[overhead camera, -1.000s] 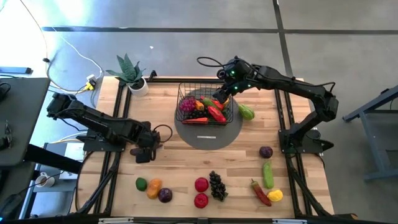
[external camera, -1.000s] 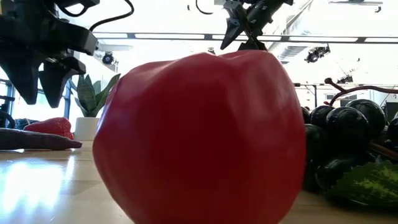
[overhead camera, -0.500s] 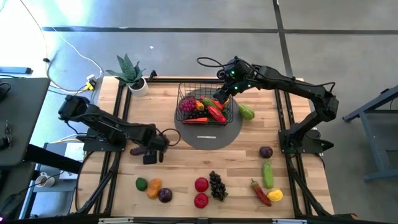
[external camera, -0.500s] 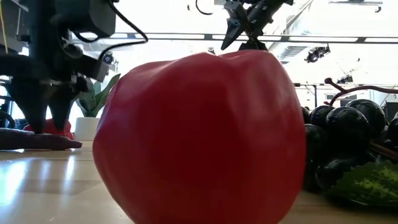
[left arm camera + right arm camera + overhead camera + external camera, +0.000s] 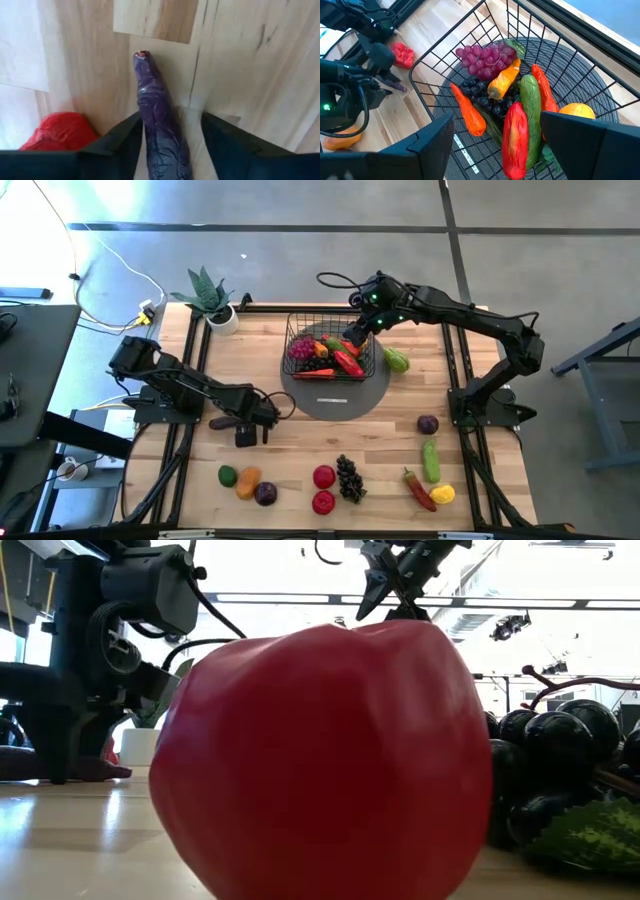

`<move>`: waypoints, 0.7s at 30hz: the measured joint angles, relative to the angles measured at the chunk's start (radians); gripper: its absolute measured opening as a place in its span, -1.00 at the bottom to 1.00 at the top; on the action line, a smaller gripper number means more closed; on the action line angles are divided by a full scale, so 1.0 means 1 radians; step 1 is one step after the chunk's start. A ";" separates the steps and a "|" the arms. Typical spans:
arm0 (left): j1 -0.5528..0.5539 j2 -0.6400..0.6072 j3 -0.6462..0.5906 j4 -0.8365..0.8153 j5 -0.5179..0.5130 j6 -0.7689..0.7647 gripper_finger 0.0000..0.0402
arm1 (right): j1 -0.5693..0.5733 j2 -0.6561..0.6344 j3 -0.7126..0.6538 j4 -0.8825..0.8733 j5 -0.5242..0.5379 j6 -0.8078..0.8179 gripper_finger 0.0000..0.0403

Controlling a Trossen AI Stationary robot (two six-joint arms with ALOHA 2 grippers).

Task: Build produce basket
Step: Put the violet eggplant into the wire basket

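**Left arm drops onto the purple vegetable**

The left gripper (image 5: 246, 436) has slid forward and down — its spread jaws now straddle the purple vegetable (image 5: 157, 120) on the table, unclenched. The right gripper (image 5: 357, 335) still hovers released over the part-filled basket (image 5: 296, 330).

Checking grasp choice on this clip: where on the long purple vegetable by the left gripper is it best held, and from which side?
Best across the middle of its narrow body, from straight above. The purple vegetable lies flat on the table, long and slim, so only its two long flanks offer opposing faces. The left gripper already straddles it, open, one finger each side. The red piece beside it looks close to one finger.
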 joint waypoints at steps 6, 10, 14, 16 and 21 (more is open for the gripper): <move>-0.002 -0.007 0.018 0.013 0.016 -0.013 -0.49 | 0.000 0.000 0.000 -0.019 -0.038 0.000 0.37; 0.000 -0.008 0.044 0.015 0.004 -0.014 -0.79 | 0.003 -0.009 0.000 -0.050 -0.041 0.000 0.37; -0.002 -0.008 0.077 0.015 0.000 -0.012 -0.86 | 0.014 -0.026 0.000 -0.098 -0.042 0.003 0.37; 0.000 -0.008 0.100 0.011 -0.001 -0.013 -0.86 | 0.025 -0.034 0.000 -0.121 -0.040 0.001 0.37; 0.000 -0.009 0.180 -0.015 0.017 -0.013 -0.80 | 0.047 -0.041 0.000 -0.144 -0.039 0.000 0.37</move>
